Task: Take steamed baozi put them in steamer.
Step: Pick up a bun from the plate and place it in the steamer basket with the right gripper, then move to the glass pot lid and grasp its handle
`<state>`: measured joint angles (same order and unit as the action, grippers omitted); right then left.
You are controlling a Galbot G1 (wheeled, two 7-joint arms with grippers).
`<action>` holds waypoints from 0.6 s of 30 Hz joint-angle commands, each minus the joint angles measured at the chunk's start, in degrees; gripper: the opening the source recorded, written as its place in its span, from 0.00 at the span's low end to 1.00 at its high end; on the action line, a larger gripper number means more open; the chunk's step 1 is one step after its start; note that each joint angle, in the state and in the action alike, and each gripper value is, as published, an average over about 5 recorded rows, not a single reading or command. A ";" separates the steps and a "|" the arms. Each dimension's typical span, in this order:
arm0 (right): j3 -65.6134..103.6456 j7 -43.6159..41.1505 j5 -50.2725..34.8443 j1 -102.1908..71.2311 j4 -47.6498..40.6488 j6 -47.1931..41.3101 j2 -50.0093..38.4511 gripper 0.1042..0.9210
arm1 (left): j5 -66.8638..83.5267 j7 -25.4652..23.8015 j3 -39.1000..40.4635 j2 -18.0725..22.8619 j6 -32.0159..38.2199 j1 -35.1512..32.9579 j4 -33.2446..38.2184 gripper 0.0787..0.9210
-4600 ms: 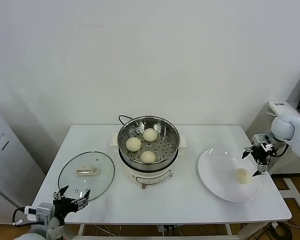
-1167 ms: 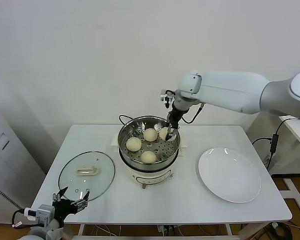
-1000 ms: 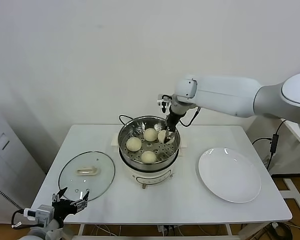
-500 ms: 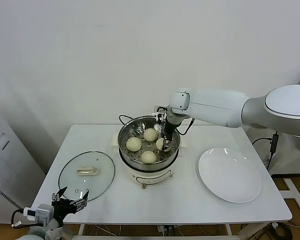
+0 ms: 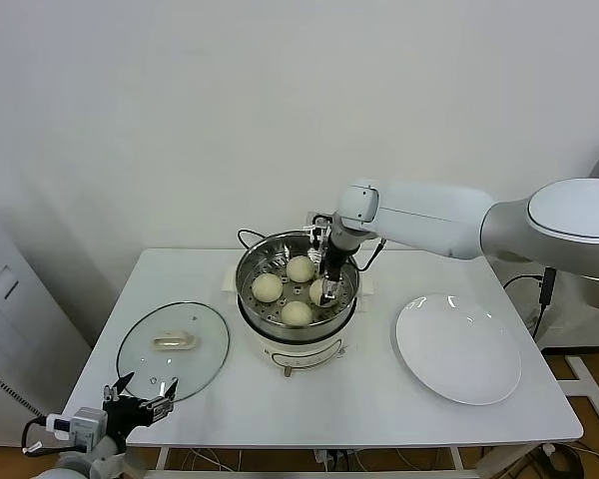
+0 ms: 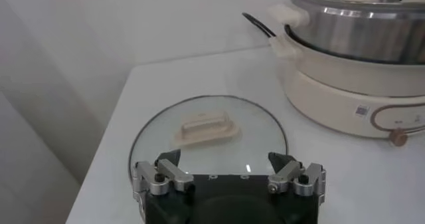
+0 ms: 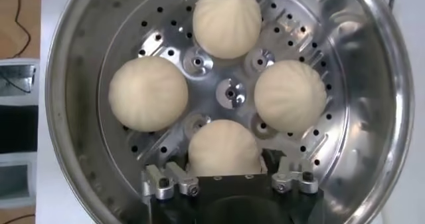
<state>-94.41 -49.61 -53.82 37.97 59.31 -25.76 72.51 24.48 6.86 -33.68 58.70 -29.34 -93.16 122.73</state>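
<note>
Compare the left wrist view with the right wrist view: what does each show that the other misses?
Only the left wrist view shows the glass lid lying flat on the table, the steamer's white base, and the left gripper, open, parked near the lid.

Only the right wrist view shows the perforated tray, all four baozi sitting apart on it, and the right gripper, open around the nearest bun.

Both show the steamer and some baozi.
</note>
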 commanded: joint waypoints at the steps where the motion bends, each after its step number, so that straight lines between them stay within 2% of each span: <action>1: 8.89 0.95 -5.32 1.57 1.33 0.03 -7.67 0.87 | 0.00 0.05 -0.48 -0.08 -0.05 -0.45 0.50 0.88; 7: 19.49 7.09 -9.66 -2.84 5.45 3.61 -18.38 0.88 | 0.46 0.09 -1.58 0.73 0.01 -0.86 1.07 0.88; 11: 26.04 12.79 -9.64 -6.75 7.62 7.59 -24.30 0.88 | 0.68 0.15 -1.67 1.20 -0.20 -0.39 1.10 0.88; 18: 49.12 27.91 -8.19 -25.14 11.28 15.52 -32.22 0.88 | 0.68 0.16 -1.71 1.58 -0.38 0.42 1.14 0.88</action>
<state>-72.34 -38.52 -60.64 30.93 65.76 -19.27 53.45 25.09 7.03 -35.08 60.05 -29.66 -93.03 123.83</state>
